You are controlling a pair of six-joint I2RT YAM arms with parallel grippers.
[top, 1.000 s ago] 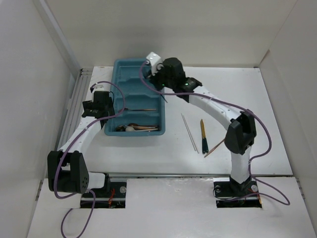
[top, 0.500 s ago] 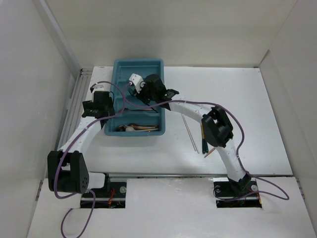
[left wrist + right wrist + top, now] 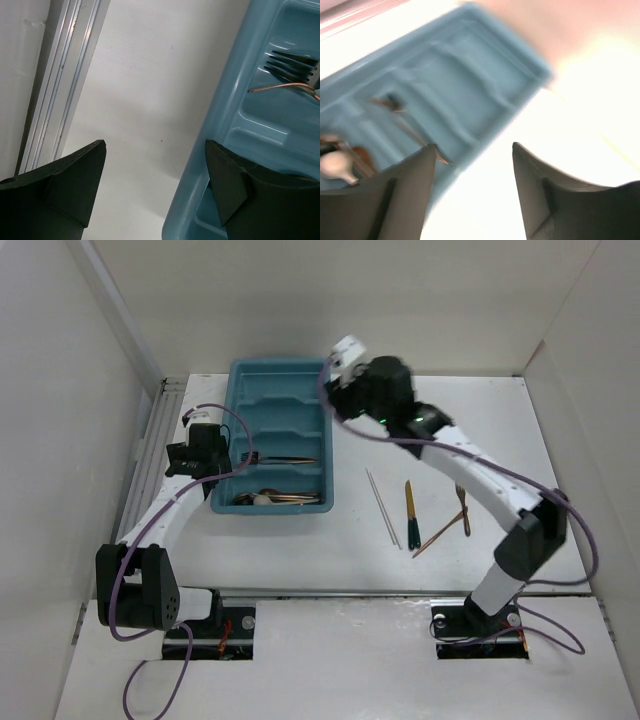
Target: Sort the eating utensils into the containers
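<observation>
— So, where are the utensils?
— Split. Four lots lie on the white table, to the right of the teal tray. There is a pair of thin silver chopsticks with a green-handled gold piece just beside them. Then comes a copper piece lying slantwise, its end close to the green handle, and another copper utensil further right.
— And inside the tray?
— A slim fork lies crosswise in the second compartment from the near end. The nearest compartment holds a silver round-bowled spoon with copper pieces beside it.
— What about the left gripper?
— The left gripper hangs at the tray's left wall, jaws apart and holding nothing. In its wrist view one finger is over bare table and the other over the tray's rim, so the wall runs between them. An aluminium rail borders the table on that side.
— The right one?
— The right gripper is raised near the tray's far right corner. Its wrist picture is badly smeared, but the two fingers look spread with nothing between them. The tray lies below and to their left, with white table underneath.
— Is it touching anything?
— No. It is held well above the tray and the table.
</observation>
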